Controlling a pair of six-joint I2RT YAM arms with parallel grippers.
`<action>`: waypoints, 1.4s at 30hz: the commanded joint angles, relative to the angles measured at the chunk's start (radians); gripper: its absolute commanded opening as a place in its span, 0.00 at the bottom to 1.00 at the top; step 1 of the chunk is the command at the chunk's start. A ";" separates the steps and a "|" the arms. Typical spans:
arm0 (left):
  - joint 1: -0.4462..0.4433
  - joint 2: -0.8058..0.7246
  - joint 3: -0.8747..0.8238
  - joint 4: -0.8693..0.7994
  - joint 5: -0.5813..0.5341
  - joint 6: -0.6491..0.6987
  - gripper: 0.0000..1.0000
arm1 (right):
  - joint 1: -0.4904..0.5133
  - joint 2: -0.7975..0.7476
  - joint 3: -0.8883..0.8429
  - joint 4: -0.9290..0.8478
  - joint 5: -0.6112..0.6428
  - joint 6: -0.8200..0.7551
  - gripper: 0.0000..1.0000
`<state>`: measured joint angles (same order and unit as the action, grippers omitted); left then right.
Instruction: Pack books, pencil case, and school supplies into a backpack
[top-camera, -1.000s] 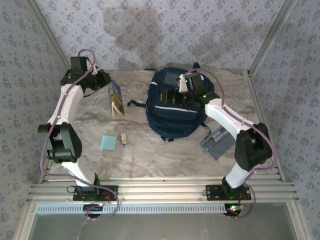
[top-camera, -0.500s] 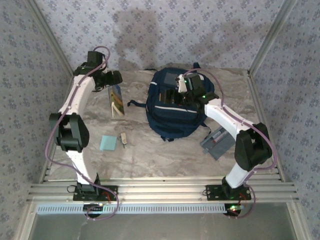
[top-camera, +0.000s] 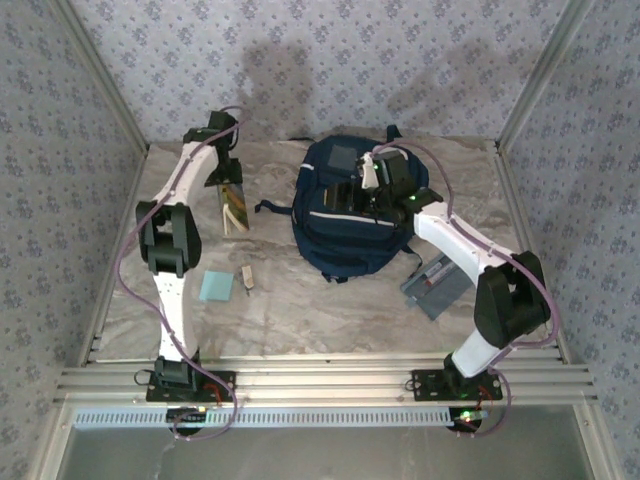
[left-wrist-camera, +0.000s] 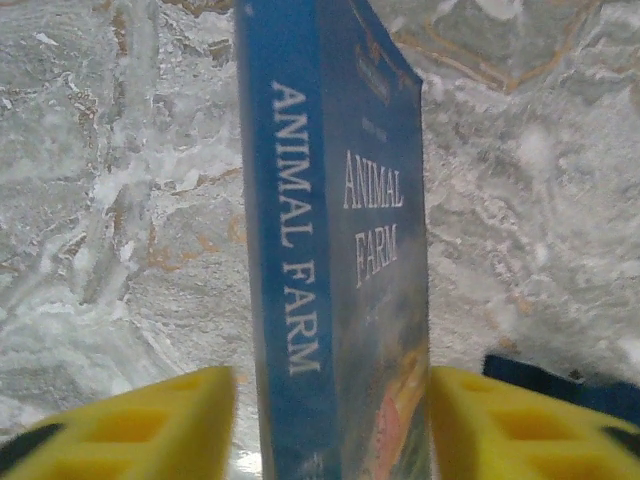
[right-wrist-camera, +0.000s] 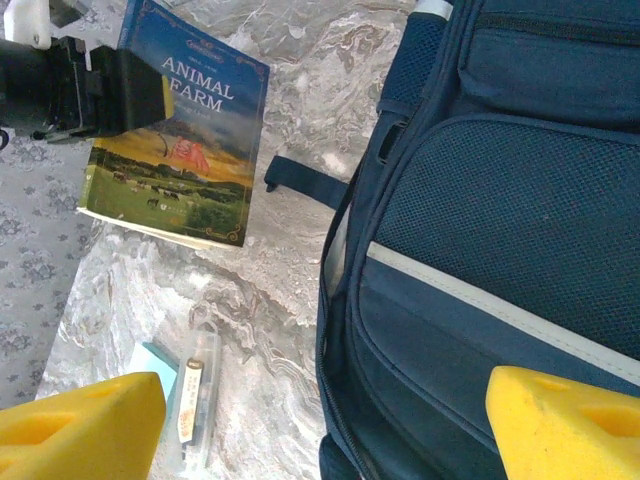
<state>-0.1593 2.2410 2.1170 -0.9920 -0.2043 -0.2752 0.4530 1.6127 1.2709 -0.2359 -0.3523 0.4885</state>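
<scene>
The paperback book (top-camera: 235, 206) stands tilted on its edge left of the backpack; its blue spine (left-wrist-camera: 290, 250) reads ANIMAL FARM. My left gripper (top-camera: 227, 176) is at the book's far end, open. Its yellow fingers (left-wrist-camera: 150, 425) straddle the book, with a small gap at the spine side and the other pad against the cover. My right gripper (right-wrist-camera: 325, 430) hangs open over the navy backpack (top-camera: 350, 215), nothing between its fingers. The grey pencil case (top-camera: 435, 283) lies right of the backpack. The light-blue pad (top-camera: 215, 286) and the small beige block (top-camera: 246, 278) lie near the front left.
A dark backpack strap (right-wrist-camera: 300, 185) trails on the marble table (top-camera: 320, 300) toward the book. Patterned walls close in the left, back and right. Open tabletop lies in front of the backpack.
My left arm swung from the far left toward the book's far end, and its jaws opened wide, then narrowed around the book. The right arm barely moved.
</scene>
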 joint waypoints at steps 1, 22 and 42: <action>0.000 -0.001 0.049 -0.041 -0.026 0.007 0.30 | -0.009 -0.033 -0.014 -0.011 0.015 -0.017 0.85; -0.025 -0.539 -0.452 0.702 0.500 -0.518 0.00 | -0.025 -0.078 -0.034 0.034 -0.023 0.110 0.86; -0.318 -0.683 -1.064 1.553 0.027 -0.902 0.00 | 0.151 -0.014 -0.380 0.908 0.123 0.851 1.00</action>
<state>-0.4603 1.6062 1.0626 0.3649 -0.1062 -1.1400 0.5999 1.5570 0.9157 0.5026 -0.2676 1.2148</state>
